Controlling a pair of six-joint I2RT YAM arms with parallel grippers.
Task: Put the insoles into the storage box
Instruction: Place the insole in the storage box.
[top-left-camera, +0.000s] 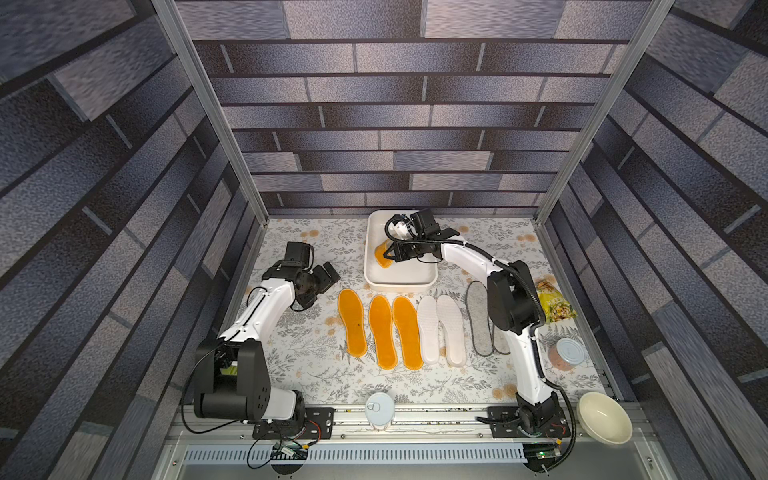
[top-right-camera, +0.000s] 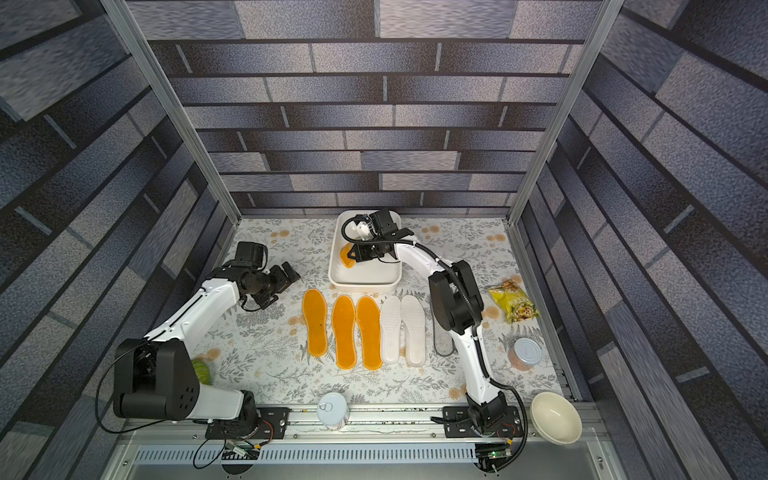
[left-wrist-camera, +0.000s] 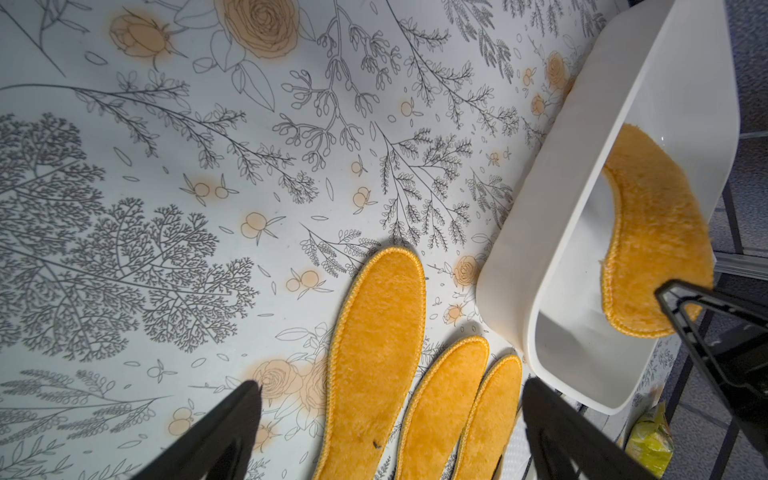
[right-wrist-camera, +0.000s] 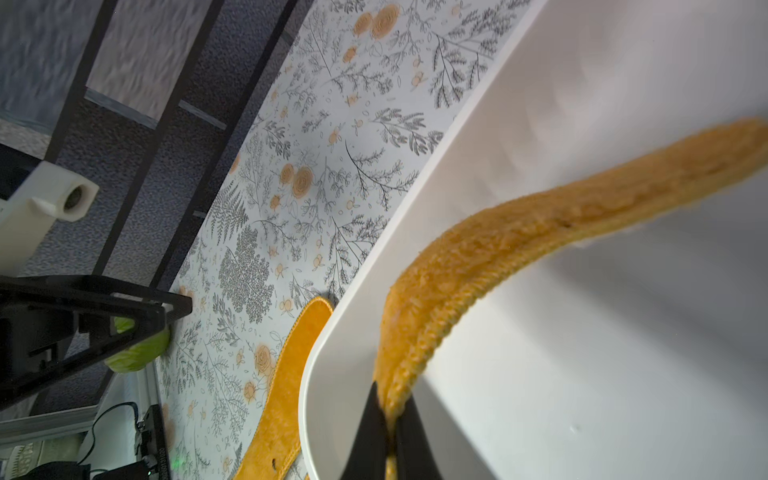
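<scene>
The white storage box (top-left-camera: 400, 285) (top-right-camera: 364, 286) stands at the back middle of the table. My right gripper (top-left-camera: 387, 260) (right-wrist-camera: 390, 411) is inside it, shut on the end of an orange insole (top-left-camera: 380, 252) (right-wrist-camera: 540, 232), which bends and hangs over the box floor. In front of the box lie three orange insoles (top-left-camera: 352, 322), two white ones (top-left-camera: 428, 328) and grey ones (top-left-camera: 478, 318) partly hidden by the right arm. My left gripper (top-left-camera: 328, 272) (left-wrist-camera: 390, 384) is open and empty, hovering left of the box above the orange insoles' far ends.
A cream bowl (top-left-camera: 604, 417) sits at the front right corner and a tin can (top-left-camera: 379, 409) at the front middle. A jar (top-left-camera: 567, 353) and a yellow snack bag (top-left-camera: 555, 307) lie along the right edge. A green object (top-right-camera: 201, 370) sits by the left arm's base.
</scene>
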